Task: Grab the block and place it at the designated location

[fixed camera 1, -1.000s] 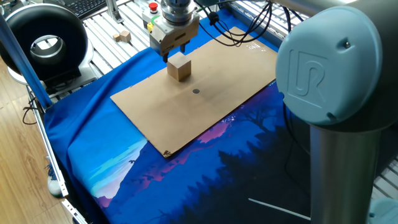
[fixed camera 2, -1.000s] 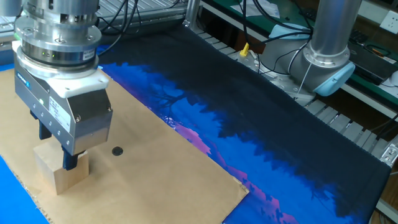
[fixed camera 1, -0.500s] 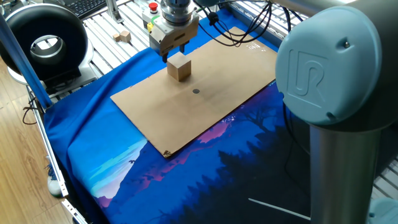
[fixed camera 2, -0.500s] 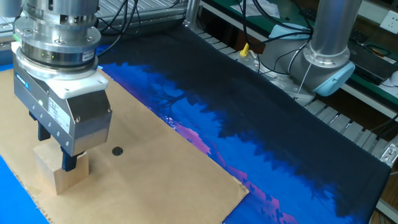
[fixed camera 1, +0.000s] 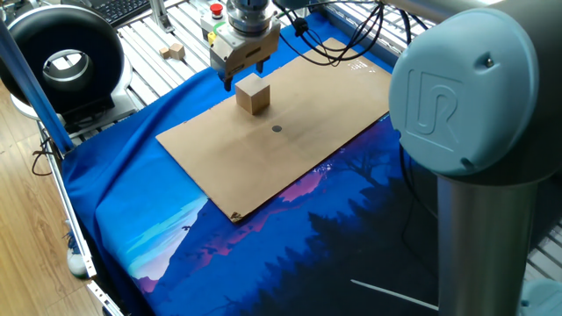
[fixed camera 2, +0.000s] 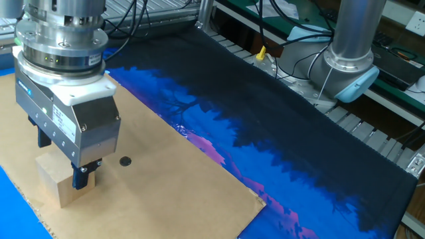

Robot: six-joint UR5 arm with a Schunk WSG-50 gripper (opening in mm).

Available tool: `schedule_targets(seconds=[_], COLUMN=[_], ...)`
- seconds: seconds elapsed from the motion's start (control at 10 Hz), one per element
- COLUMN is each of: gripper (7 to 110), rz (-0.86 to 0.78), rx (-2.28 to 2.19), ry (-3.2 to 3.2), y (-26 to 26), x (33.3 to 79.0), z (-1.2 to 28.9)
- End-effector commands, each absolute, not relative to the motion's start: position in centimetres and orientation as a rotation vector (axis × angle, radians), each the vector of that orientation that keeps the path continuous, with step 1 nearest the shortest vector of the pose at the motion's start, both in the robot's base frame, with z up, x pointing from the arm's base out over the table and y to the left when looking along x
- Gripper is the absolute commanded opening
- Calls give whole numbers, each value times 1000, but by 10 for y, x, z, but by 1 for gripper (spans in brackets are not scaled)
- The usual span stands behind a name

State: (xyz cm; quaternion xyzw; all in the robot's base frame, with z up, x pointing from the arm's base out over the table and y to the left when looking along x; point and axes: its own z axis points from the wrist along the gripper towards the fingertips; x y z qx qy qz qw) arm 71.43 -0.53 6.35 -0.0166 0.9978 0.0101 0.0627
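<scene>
Just below pincer (fixed camera 2: pixel 61 159): block (fixed camera 2: pixel 61 184).

Gripper (fixed camera 2: pixel 63 167) slightly wider open over block (fixed camera 2: pixel 61 183) (fingertips spread)

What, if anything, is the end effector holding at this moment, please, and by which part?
Nothing is held. The end effector hangs open just above the wooden cube, which sits on the cardboard sheet, its fingers clear of the cube's sides.

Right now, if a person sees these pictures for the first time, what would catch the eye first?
Probably the gripper poised over the block on the brown cardboard sheet. A small dark dot sits on the sheet, apart from the block. Beneath lies a vivid blue cloth.
</scene>
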Motion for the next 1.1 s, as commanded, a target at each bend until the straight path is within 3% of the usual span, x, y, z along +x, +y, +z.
schedule_targets(seconds=[0.0, 0.1, 0.2, 1.0], gripper=[88, 88, 66, 66], rz=[45, 38, 24, -44], rx=[-46, -46, -47, -65], ry=[3012, 3012, 3016, 3015], y=[-4, -6, -8, -21], x=[715, 715, 714, 715], z=[65, 65, 65, 54])
